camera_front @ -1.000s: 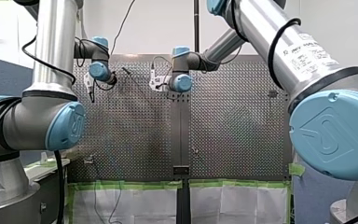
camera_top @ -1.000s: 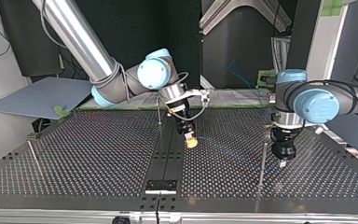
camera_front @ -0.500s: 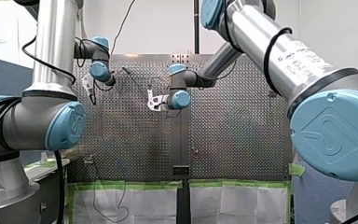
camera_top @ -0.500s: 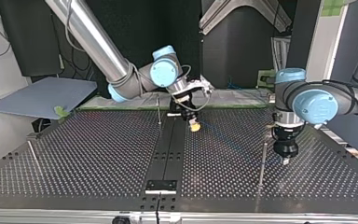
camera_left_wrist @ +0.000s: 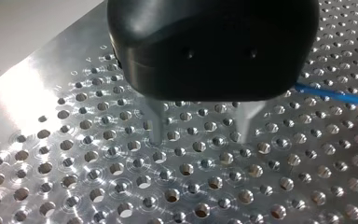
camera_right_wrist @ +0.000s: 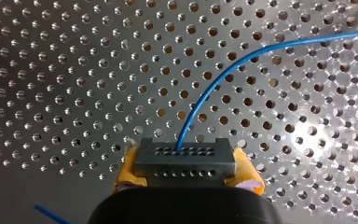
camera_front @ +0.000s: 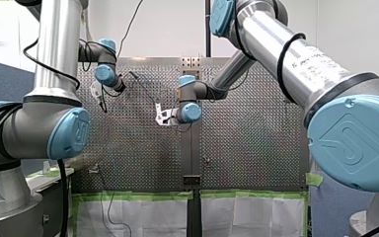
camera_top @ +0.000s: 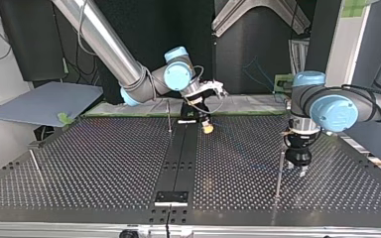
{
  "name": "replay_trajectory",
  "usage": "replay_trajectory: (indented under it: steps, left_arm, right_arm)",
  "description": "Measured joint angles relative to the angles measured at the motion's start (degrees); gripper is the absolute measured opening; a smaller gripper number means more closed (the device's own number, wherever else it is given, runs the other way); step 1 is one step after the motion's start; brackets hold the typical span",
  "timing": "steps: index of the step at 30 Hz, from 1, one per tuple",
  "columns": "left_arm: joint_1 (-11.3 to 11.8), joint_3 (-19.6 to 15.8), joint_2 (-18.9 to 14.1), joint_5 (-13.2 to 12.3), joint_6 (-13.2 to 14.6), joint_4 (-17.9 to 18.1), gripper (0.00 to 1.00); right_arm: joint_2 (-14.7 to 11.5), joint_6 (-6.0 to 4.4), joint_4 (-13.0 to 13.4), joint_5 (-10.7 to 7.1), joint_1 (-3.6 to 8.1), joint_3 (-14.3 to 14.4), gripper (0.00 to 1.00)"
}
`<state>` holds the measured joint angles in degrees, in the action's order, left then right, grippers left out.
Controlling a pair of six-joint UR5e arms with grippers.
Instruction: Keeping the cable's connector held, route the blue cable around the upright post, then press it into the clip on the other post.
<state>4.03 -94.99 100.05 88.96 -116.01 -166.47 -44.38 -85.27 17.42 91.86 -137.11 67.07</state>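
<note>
In the right wrist view my right gripper (camera_right_wrist: 187,173) has its yellow pads (camera_right_wrist: 126,172) shut on a grey connector (camera_right_wrist: 185,158), and the blue cable (camera_right_wrist: 242,60) curves away from it over the perforated table. In the top view that gripper (camera_top: 207,126) hangs near the far table edge, beside a thin upright post (camera_top: 169,116). My left gripper (camera_top: 297,167) hovers just beside another thin post (camera_top: 279,168). In the left wrist view its metal fingers (camera_left_wrist: 154,123) stand apart with nothing between them, low over the holes, and the blue cable (camera_left_wrist: 335,94) runs off to one side.
A third thin post (camera_top: 33,159) stands at the top view's left edge of the table. A black strip (camera_top: 181,153) runs down the table's middle to a small plate (camera_top: 171,197). A grey board (camera_top: 44,101) lies beyond the far left corner.
My left gripper has opened and lifted slightly beside its post. My right gripper has carried the connector toward the far edge in the top view, next to the other post.
</note>
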Motion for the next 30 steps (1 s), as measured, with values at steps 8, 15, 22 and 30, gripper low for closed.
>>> replay_trajectory:
  steps: [8, 15, 22, 30]
  left_arm:
    - [-0.2, 0.0, 1.8, -1.3, -0.9, -1.3, 1.00]
    - [-0.5, 0.0, 4.0, -1.7, -0.7, -0.5, 1.00]
    - [-0.5, 0.0, 4.4, -1.8, -1.2, 0.3, 1.00]
    - [-0.5, 0.0, 4.4, -1.7, -1.2, 0.3, 1.00]
  right_arm:
    - [0.2, 0.02, 0.2, 0.58, 0.13, 1.5, 0.00]
    - [0.9, 0.53, 0.7, 1.34, 0.61, 3.6, 0.00]
    - [2.7, 0.72, 1.6, 1.60, 1.11, 5.2, 0.00]
    - [6.8, 0.79, 2.0, 3.23, 1.30, 5.9, 0.00]
